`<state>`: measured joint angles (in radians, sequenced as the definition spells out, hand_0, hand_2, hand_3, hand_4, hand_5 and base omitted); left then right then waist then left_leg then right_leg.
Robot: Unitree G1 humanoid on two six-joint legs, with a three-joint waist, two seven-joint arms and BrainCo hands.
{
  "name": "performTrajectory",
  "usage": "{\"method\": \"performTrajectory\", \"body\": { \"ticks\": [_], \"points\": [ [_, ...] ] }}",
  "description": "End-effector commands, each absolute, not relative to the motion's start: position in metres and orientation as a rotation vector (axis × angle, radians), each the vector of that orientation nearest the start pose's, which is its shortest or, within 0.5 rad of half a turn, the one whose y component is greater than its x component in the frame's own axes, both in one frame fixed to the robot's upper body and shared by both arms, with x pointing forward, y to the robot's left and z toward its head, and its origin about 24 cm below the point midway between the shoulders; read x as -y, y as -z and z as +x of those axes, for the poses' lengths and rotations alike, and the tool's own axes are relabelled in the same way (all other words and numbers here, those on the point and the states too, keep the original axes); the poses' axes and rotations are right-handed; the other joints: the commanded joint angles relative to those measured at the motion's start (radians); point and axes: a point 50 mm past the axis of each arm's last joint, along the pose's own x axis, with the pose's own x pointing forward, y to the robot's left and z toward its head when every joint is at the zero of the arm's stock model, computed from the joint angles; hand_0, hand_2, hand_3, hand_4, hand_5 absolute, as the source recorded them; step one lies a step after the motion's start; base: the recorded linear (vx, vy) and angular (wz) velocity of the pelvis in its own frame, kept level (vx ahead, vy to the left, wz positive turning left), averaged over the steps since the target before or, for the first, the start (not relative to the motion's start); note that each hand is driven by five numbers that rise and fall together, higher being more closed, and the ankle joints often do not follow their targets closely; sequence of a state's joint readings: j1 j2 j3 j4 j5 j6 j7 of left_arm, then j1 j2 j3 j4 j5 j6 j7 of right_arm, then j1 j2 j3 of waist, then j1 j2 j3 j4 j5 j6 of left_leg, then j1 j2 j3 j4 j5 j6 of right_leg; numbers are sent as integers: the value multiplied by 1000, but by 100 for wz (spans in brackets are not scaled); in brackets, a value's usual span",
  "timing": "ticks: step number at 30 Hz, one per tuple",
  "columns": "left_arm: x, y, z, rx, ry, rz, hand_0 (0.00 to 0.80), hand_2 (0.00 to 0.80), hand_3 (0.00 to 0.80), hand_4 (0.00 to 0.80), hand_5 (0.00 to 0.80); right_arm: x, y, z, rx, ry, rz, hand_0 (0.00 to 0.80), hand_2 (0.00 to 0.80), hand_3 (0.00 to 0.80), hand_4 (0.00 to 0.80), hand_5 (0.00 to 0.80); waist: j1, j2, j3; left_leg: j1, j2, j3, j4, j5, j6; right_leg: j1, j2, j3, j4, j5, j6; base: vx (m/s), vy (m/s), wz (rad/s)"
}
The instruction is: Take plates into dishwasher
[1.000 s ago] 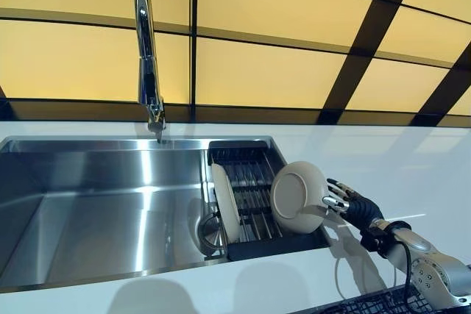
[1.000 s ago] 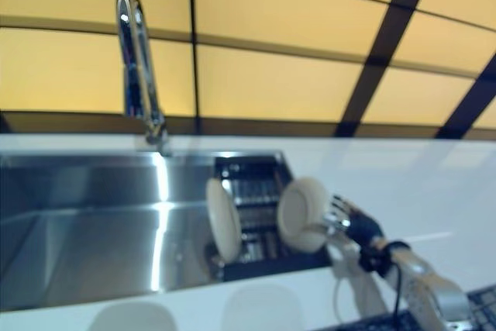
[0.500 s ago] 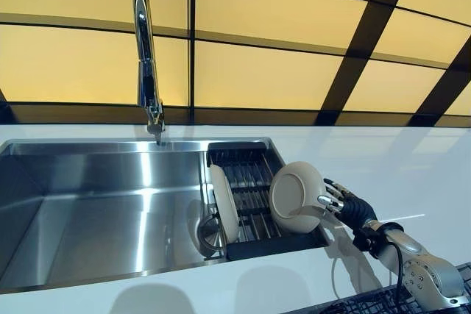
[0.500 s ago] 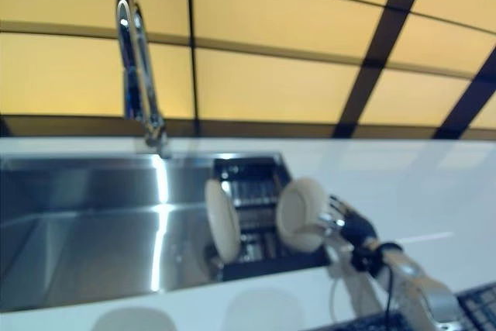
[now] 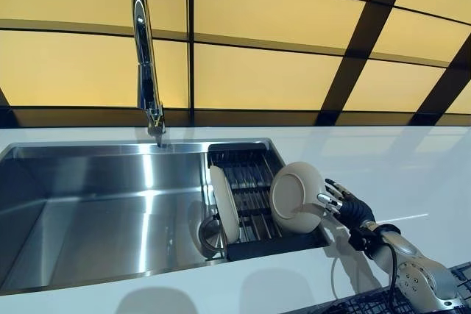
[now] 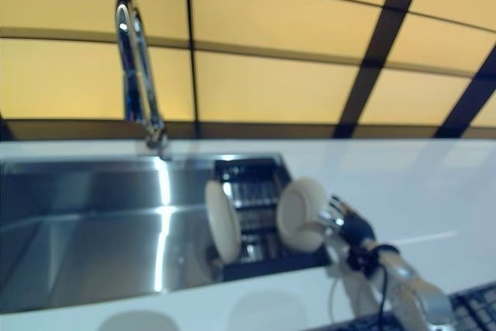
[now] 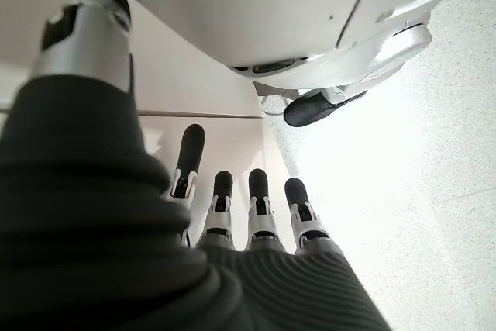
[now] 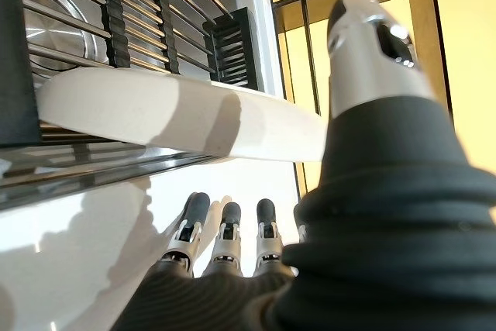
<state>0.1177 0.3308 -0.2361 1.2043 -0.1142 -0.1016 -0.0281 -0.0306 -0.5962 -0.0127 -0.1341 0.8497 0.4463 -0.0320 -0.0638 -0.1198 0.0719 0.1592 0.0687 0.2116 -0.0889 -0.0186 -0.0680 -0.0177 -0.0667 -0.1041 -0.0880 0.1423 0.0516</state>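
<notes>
Two cream plates stand on edge in a black dish rack [image 5: 250,174] at the right end of the sink. The right plate [image 5: 296,196] leans at the rack's right side, and its rim [image 8: 178,114] shows in the right wrist view. My right hand [image 5: 346,205] is at that plate's right edge, open. Its straight fingers [image 8: 225,230] lie on one side of the rim and the thumb on the other. The left plate [image 5: 224,204] stands alone at the rack's left side. My left hand [image 7: 248,207] hangs open over the floor and holds nothing.
A steel sink basin [image 5: 96,204] lies left of the rack, under a tall chrome faucet [image 5: 147,71]. The white counter [image 5: 412,174] runs to the right. A black wire basket [image 5: 368,303] shows at the lower right. A yellow panelled wall stands behind.
The camera has shifted a little. My right forearm has sunk slightly, while the hand stays at the right plate's rim. The plates have not moved.
</notes>
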Motion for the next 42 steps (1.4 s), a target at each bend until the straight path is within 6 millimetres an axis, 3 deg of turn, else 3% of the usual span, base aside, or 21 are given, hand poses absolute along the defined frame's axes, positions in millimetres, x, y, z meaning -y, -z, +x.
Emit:
{"method": "performTrajectory", "body": {
  "ticks": [1, 29, 42],
  "points": [
    [-257, 142, 119, -1016, -59, 296, 0, 0, 0, 0, 0, 198, -47, 244, -424, -219, 293, 0, 0, 0, 0, 0, 20, 5, 52, -59, -33, -29, 23, 11, 57, 60, -48, -18, 39, -44, 92, 0, 0, 0],
    [-249, 145, 121, -1022, -37, 291, 0, 0, 0, 0, 0, 209, -2, 240, -511, -215, 295, 0, 0, 0, 0, 0, 30, 8, 51, -62, -35, -37, 28, 12, 54, 65, -53, -32, 36, -45, 95, 0, 0, 0],
    [-248, 145, 122, -1027, -32, 299, 0, 0, 0, 0, 0, 208, 2, 241, -498, -240, 296, 0, 0, 0, 0, 0, 38, 5, 56, -67, -35, -42, 32, 11, 54, 65, -54, -39, 37, -44, 97, 1, -2, 1]
  ]
}}
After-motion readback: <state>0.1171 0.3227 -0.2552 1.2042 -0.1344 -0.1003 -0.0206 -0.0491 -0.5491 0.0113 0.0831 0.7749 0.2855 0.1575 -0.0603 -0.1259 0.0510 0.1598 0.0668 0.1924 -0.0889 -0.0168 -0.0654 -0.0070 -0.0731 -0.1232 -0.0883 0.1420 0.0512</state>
